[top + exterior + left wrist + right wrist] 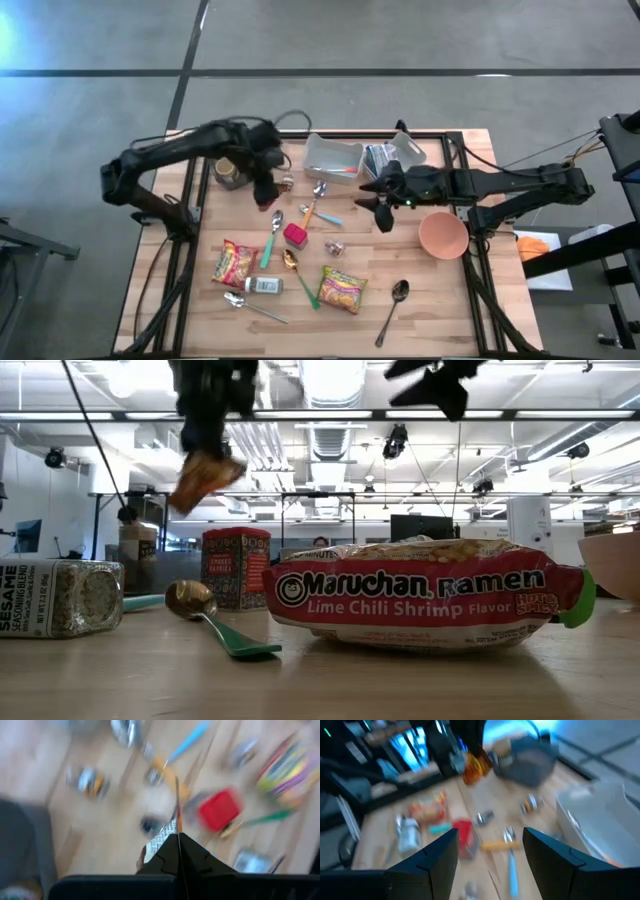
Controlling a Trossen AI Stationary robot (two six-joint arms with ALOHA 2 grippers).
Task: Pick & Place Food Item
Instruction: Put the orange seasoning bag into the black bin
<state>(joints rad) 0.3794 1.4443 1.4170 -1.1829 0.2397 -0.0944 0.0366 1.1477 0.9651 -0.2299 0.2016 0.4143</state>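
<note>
My left gripper (268, 192) hangs high over the table's far left part, shut on a small orange-brown snack packet (205, 478), which also shows in the right wrist view (476, 764). My right gripper (376, 203) stands open in the air near the middle of the table, with nothing between its fingers (440, 855). Two ramen packets (235, 262) (342, 288) lie flat on the near half of the table. A red box (295, 235) stands between them and the grippers. My left gripper pinches the packet by its crimped silvery top edge (161, 842) between its two fingers. The fingers come from above, slanting down. The packet hangs tilted below them (200, 485), lifted clear of the table.
A white bin (335, 158) stands at the far middle, a dark jar (230, 172) at the far left, and a pink bowl (443, 235) at the right. Several spoons (398, 292), a sesame shaker (262, 285) and small wrapped sweets (334, 246) lie scattered about.
</note>
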